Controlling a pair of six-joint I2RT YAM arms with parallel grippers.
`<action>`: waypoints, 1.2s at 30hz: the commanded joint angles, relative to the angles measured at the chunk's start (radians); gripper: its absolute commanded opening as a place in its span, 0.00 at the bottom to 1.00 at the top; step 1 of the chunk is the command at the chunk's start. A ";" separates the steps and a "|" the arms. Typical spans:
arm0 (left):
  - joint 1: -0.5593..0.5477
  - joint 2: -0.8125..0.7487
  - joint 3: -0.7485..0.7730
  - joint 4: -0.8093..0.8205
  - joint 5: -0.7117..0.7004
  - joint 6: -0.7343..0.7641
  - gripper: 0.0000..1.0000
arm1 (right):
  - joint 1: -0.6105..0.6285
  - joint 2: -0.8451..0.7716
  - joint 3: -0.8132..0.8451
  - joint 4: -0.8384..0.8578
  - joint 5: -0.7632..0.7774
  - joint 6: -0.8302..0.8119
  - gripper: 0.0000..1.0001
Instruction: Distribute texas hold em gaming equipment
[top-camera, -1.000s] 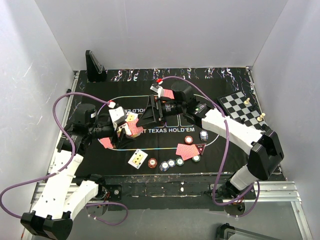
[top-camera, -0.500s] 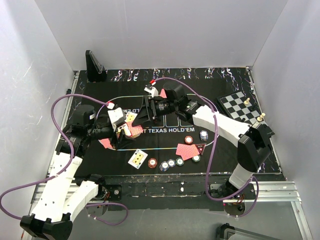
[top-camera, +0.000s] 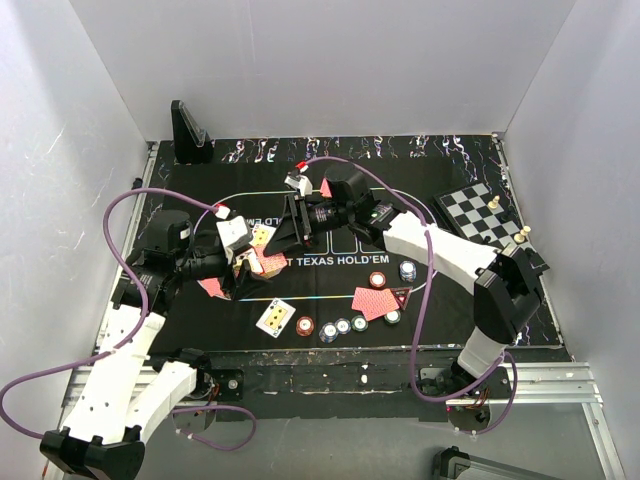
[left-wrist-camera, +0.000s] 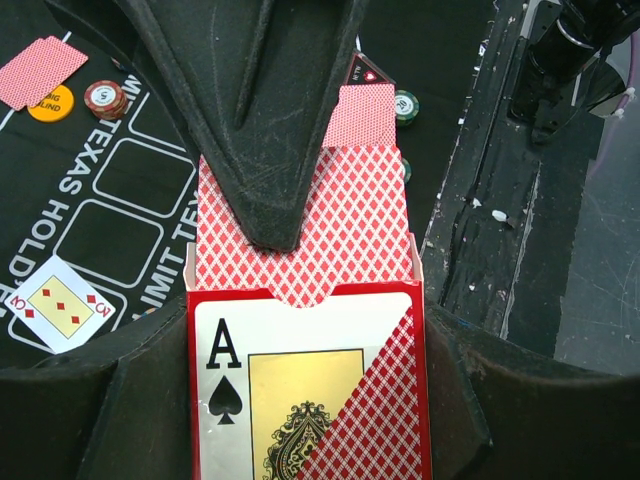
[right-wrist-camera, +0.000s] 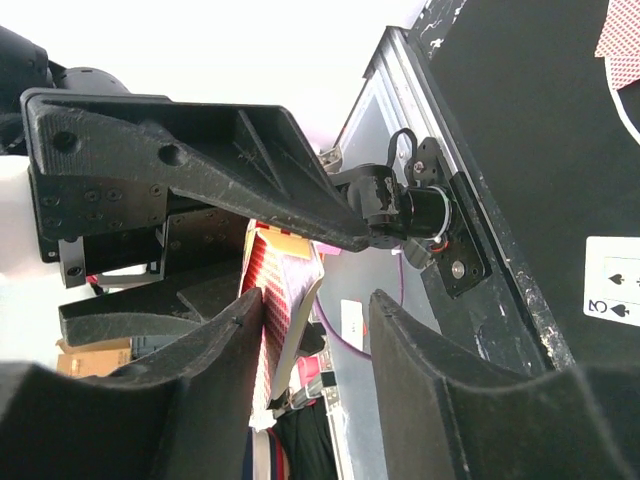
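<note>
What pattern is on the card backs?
The card backs show red diamond lattice; best in left wrist view.

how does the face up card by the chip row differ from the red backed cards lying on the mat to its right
The face-up card shows a white face with black pips; the red-backed cards show only their patterned backs. The face-up card lies alone, left of the chip row; the red-backed cards look overlapped, beside the triangular marker. Both lie flat on the mat.

place: robot lab cell | evidence: white enclosure walls (top-camera: 320, 60), aluminium frame (top-camera: 570, 380)
</note>
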 joint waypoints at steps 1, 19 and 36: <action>-0.003 -0.018 0.010 0.032 0.025 0.003 0.00 | -0.016 -0.060 -0.033 0.018 -0.026 -0.006 0.49; -0.001 -0.047 -0.005 0.040 0.027 -0.011 0.00 | -0.072 -0.104 -0.058 -0.037 -0.033 -0.020 0.28; -0.001 -0.052 -0.014 0.042 0.022 -0.012 0.00 | -0.168 -0.161 -0.018 -0.147 -0.040 -0.072 0.11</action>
